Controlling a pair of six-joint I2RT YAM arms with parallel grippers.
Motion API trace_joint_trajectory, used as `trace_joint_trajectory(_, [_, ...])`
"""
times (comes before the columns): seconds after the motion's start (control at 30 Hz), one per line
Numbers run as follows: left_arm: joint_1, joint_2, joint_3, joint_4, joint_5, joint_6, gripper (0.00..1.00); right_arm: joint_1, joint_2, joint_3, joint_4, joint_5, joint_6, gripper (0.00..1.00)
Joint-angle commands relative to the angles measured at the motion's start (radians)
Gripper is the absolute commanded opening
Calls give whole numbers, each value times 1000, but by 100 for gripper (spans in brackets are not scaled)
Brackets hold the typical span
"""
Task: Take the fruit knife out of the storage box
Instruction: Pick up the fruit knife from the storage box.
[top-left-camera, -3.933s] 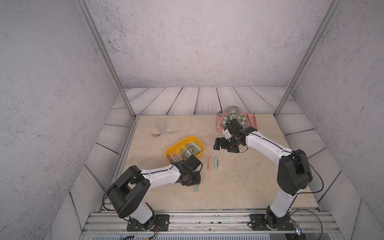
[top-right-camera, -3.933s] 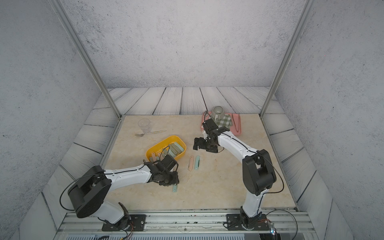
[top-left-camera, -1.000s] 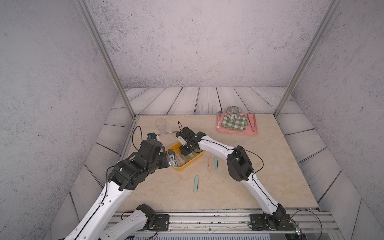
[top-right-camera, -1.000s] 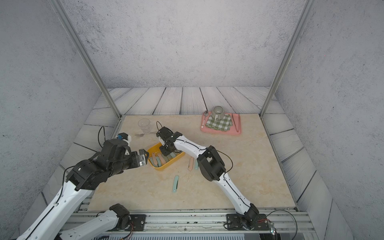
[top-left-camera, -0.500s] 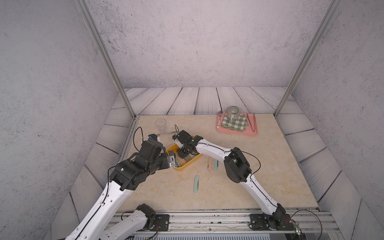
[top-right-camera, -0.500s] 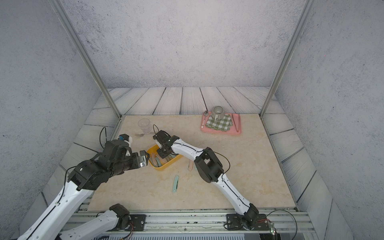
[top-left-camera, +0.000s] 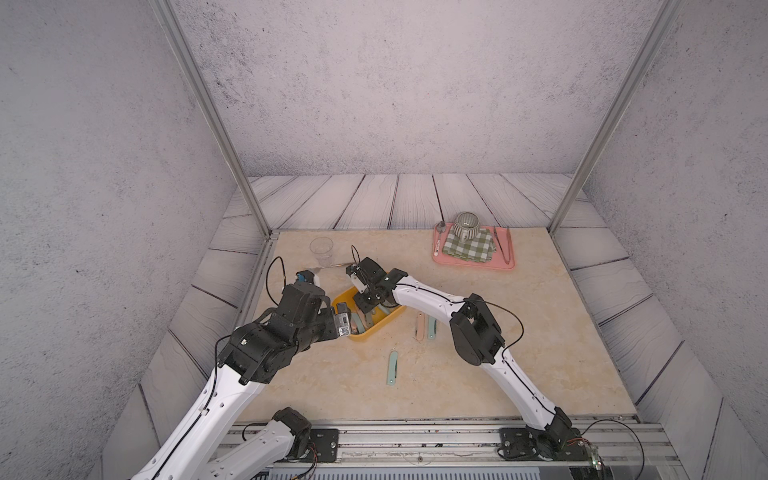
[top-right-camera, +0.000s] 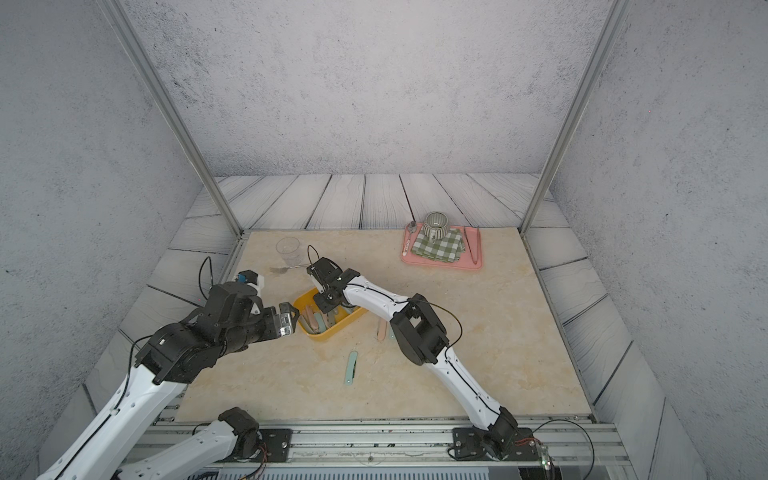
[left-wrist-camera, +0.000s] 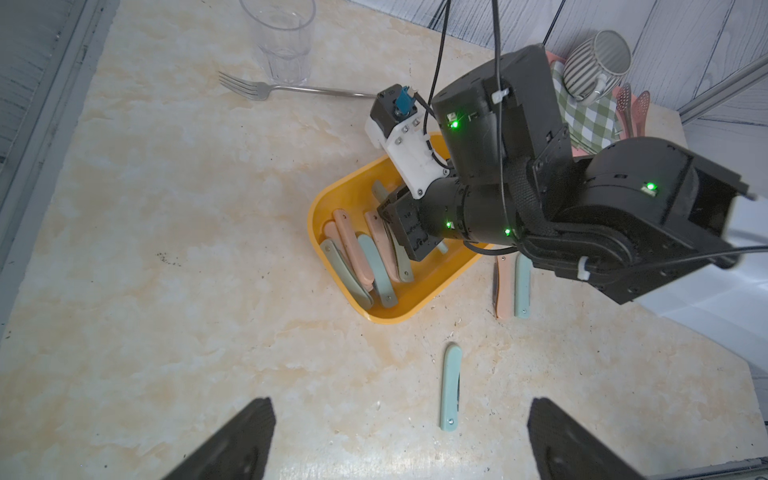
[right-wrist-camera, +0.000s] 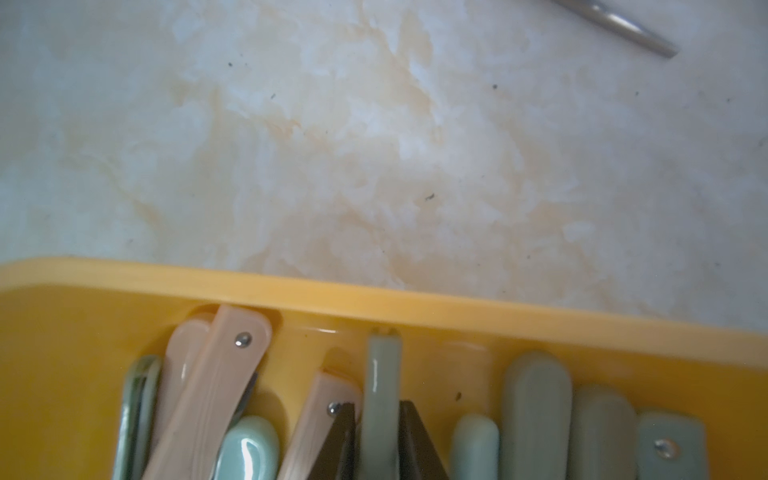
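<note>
Scene: a yellow-orange storage box (left-wrist-camera: 415, 305) sits on a marbled bench (left-wrist-camera: 166, 208), and both of my arms meet over it.
Storage box: low walls, with folded pocket-style knives in pink and green (left-wrist-camera: 353, 249) lying packed side by side inside.
Fruit knife: the sage-green fruit knife (right-wrist-camera: 380, 374) is inside the box. It stands on edge among the others with its tip close to the long wall.
My right claw (right-wrist-camera: 379, 440): reaches down into the box and is clenched on that green handle, one dark fingertip (right-wrist-camera: 338, 444) pressed to each flat side.
Why that grip: pinching the flat sides seems to let the fingertips slip between tightly packed neighbours.
My left claw (left-wrist-camera: 399, 415): released and spread wide, grasping nothing. It hovers just beside the box's short end, apparently kept clear of the pick.
Outside the box: one mint knife (left-wrist-camera: 451, 386) lies alone near it, and a pink and mint pair (left-wrist-camera: 513, 286) lies just beside its long wall.
Step in hand: the grasp looks made, and the lift out is not yet done.
Risk: a neighbouring knife could ride up with it.
</note>
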Motion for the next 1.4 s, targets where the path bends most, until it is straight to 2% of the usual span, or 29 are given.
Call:
trace_joint_trajectory(0.0, [9,-9,-13,18,9,-5,99,1,-12,0,-58,-12,14,24])
trace_joint_trajectory(0.23, [8,1,-18,31,17,-2,99,1,-26,0,-64,-12,7,20])
trace_joint_trajectory(0.43, [9,3,-17,37,11,-2,99,0,-61,7,-54,-7,6,8])
trace_joint_trajectory(0.77, [8,22,-3,30,2,10,99,-13,-110,55,-72,-35,21,5])
trace_joint_trajectory(0.9, [10,29,-3,38,10,15,99,-17,-113,66,-88,-49,29,0])
trace_joint_trajectory(1.1, [10,32,12,41,0,28,99,-26,-176,57,-133,-55,58,0])
trace_joint_trajectory(1.2, [11,50,24,39,6,35,99,-34,-248,9,-168,-61,89,0])
trace_joint_trajectory(1.37, [14,68,37,41,12,47,99,-45,-426,-184,-195,-75,155,0])
